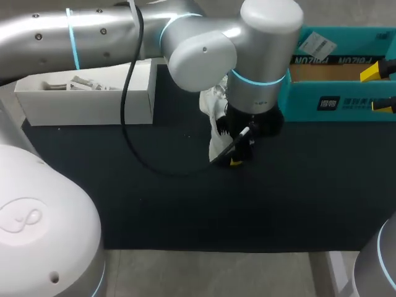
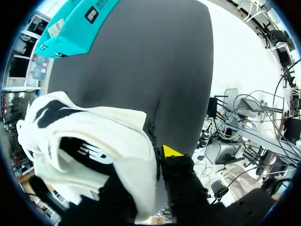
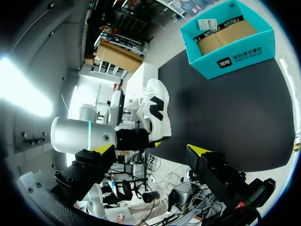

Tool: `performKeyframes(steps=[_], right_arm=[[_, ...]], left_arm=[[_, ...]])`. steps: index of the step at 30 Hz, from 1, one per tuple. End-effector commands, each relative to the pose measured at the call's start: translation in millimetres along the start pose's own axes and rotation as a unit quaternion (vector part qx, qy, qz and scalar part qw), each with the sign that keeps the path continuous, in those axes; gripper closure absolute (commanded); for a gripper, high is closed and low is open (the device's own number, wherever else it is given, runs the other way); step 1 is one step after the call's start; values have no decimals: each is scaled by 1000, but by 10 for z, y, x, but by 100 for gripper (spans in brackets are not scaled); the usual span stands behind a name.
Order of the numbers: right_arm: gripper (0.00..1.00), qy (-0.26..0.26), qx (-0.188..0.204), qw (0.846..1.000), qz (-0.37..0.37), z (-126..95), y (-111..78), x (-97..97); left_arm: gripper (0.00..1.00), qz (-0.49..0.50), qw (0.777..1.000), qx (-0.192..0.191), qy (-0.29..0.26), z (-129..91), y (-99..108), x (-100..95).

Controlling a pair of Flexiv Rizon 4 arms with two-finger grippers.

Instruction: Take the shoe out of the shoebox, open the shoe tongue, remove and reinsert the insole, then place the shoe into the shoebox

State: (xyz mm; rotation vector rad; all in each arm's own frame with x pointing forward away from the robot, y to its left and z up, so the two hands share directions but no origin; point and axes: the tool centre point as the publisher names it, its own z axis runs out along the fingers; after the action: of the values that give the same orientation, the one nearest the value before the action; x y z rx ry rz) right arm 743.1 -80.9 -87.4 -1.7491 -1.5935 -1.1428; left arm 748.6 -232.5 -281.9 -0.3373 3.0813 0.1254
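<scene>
- Left claw (image 2: 146, 162) is pinching the shoe (image 2: 89, 141). One blocky black finger with a yellow wedge tip presses on the outside of the white upper. The other finger is a dark shape on the far side, so the soft wall is squeezed between the two.
- The shoe is a white sneaker with smooth panels, a puffy padded collar, white laces and a big black logo on the side.
- Most of the shoe sticks out ahead of the claw, held roughly level, sole down. I can't tell if any part touches the table (image 1: 185, 204).
- The table top is a flat matte black mat, right under the shoe.
- The shoebox (image 1: 334, 102) is teal cardboard, rectangular and open on top. It's brown inside, with a black printed band and a white sticker on the far long wall. The shoe is outside it, near its left end.
- Right claw (image 3: 149, 150) is spread wide with nothing between its fingers. It has the same chunky black fingers and yellow tips. From the head view it hangs by the shoebox's right end, well apart from the shoe.
- A plain white box (image 1: 86, 102), long with an open top, sits on the far left of the table.
</scene>
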Motion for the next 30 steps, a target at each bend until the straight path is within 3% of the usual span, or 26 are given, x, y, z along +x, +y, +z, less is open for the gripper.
performKeyframes(steps=[1, 15, 19, 24, 28, 30], right_arm=[[0, -1, 0, 1000, 1, 6, 3, 0], [0, -1, 0, 1000, 1, 6, 3, 0], [0, -1, 0, 1000, 1, 6, 3, 0], [0, -1, 0, 1000, 1, 6, 3, 0], [0, -1, 0, 1000, 1, 6, 3, 0], [0, -1, 0, 1000, 1, 6, 3, 0]], left_arm=[[100, -1, 1000, 7, -8, -144, 99, 36], [100, -1, 1000, 7, -8, -144, 99, 36], [100, 20, 999, -27, 21, -492, 197, 6], [100, 29, 998, -37, 35, -798, 295, 10], [100, 36, 998, -12, 48, -1062, 357, 56], [100, 38, 998, -19, 38, -1167, 388, 58]])
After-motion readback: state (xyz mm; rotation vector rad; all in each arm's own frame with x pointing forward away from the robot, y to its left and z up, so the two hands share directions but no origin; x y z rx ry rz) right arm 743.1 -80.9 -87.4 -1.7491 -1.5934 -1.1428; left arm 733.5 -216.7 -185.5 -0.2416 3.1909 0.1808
